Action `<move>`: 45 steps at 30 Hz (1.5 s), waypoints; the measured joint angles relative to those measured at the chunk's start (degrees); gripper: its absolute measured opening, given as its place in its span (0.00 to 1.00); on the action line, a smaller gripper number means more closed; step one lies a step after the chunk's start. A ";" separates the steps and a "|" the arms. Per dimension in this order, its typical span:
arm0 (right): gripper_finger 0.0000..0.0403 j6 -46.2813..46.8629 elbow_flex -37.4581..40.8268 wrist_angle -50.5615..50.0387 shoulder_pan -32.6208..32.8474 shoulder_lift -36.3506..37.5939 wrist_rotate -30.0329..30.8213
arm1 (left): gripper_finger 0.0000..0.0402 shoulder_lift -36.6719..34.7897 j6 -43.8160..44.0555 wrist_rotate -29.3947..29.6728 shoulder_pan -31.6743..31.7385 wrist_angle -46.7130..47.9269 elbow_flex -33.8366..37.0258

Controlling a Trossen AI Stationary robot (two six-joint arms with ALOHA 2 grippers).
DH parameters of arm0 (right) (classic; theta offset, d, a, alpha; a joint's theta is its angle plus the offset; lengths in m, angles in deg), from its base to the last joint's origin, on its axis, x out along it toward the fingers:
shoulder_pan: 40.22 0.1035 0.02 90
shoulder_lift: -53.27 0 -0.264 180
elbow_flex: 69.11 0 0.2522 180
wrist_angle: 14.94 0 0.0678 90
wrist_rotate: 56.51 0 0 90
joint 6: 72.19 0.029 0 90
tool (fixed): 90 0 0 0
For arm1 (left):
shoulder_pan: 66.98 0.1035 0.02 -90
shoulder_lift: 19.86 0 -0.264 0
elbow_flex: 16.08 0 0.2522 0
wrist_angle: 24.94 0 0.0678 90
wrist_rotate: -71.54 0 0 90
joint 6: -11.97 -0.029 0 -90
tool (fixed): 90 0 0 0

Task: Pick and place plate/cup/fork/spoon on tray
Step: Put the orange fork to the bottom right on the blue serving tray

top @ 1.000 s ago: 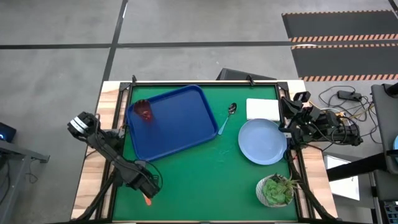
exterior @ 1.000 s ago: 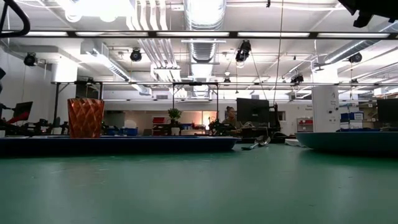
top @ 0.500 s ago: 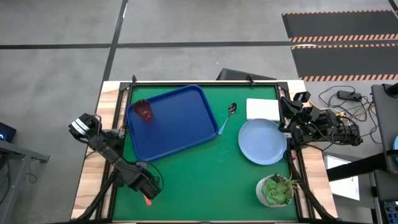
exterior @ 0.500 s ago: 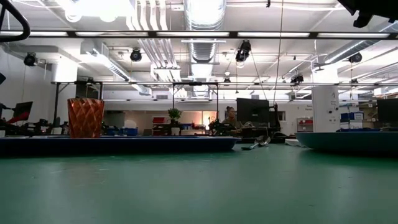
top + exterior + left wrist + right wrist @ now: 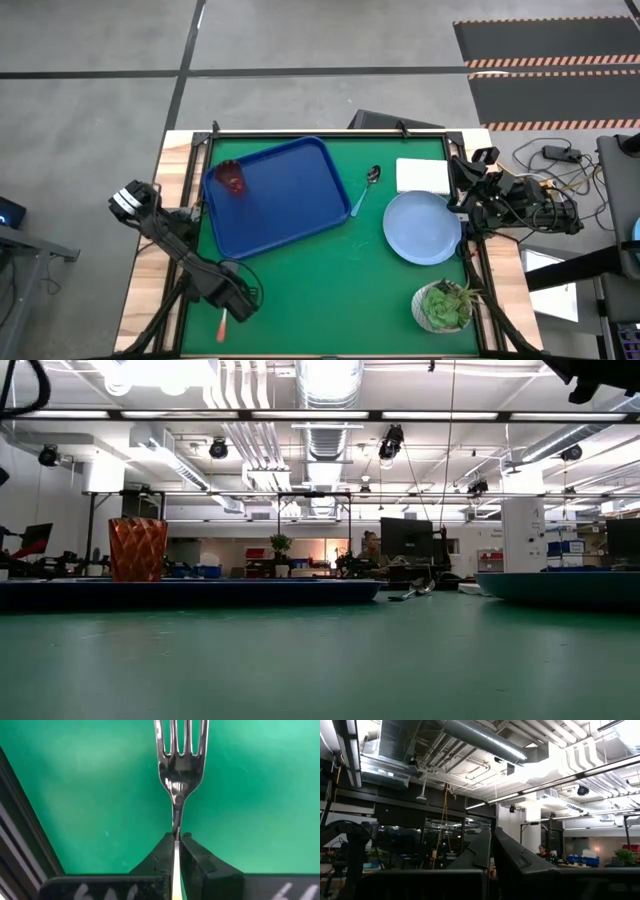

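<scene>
The fork [image 5: 177, 765] has silver tines and an orange handle [image 5: 221, 325]. It lies at the table's near left corner, with my left gripper [image 5: 236, 300] shut on it. The red-brown cup [image 5: 232, 178] stands in the far left corner of the dark-blue tray [image 5: 290, 200]. The spoon [image 5: 365, 188] lies on the green table right of the tray. The light-blue plate [image 5: 422, 227] rests flat at the right. My right gripper [image 5: 491, 842] is shut at the table's right edge [image 5: 480, 190] and holds nothing. My left gripper pinches the fork's thin metal neck [image 5: 176, 831], just below the tines, between its two fingers. The fingers come from above. The tines point out ahead of them and the orange handle sticks out toward the near edge. Whether the fork is off the table I cannot tell.
A white rectangular block [image 5: 422, 176] lies beyond the plate. A green potted plant [image 5: 445, 305] stands at the near right corner. Bare green table lies between the tray and the near edge.
The fork has turned beside my left gripper. Before, its orange handle was a short stub at the gripper's near side. Now the handle shows at full length, pointing toward the near edge and a little farther left.
</scene>
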 joint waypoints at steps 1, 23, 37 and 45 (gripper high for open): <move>0.02 -0.01 0.00 0.01 -0.01 0.00 0.00 | 0.00 -0.69 0.00 0.17 0.01 0.04 -0.53; 0.02 -1.42 0.02 -0.41 -0.01 0.00 0.02 | 0.00 -4.23 -36.53 36.21 28.66 -1.83 -14.80; 0.02 -1.42 0.02 -0.63 -0.01 0.00 0.02 | 0.00 -4.25 -48.14 35.69 46.14 -1.29 -13.78; 0.02 -1.42 0.02 -0.61 0.01 0.00 0.00 | 0.00 -3.91 -45.19 39.35 50.49 -1.35 -12.08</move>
